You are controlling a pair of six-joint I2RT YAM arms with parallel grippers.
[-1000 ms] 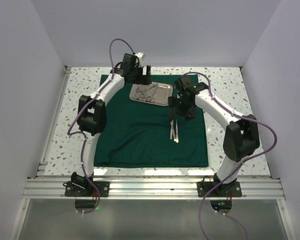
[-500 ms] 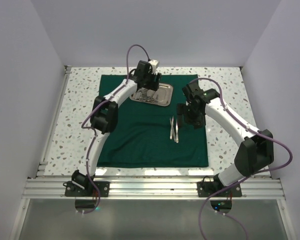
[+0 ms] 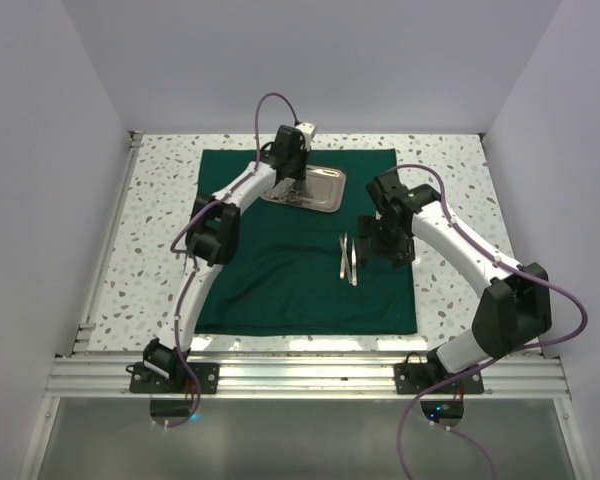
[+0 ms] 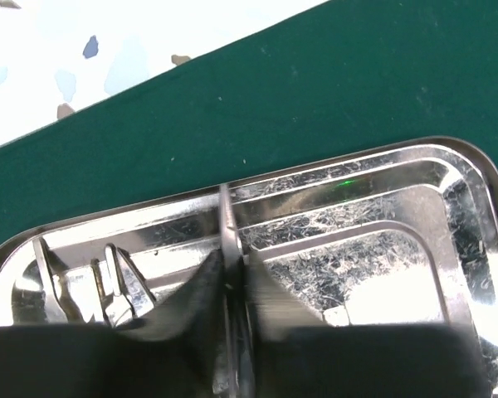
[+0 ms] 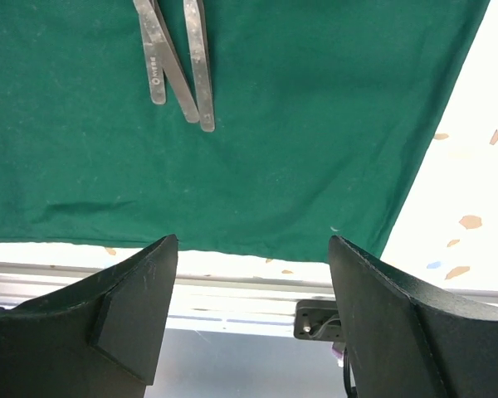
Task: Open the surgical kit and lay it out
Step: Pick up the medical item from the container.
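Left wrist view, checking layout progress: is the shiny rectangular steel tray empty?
No, slim silver instruments lie in the left end of the shiny rectangular steel tray on the dark green cloth.

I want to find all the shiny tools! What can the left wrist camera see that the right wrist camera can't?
Only the left wrist view: the steel tray, other instruments in it, and the left gripper pinching a slim instrument. Only the right wrist view: tweezers lying flat, and the open right gripper. Both: the green cloth and the speckled table.
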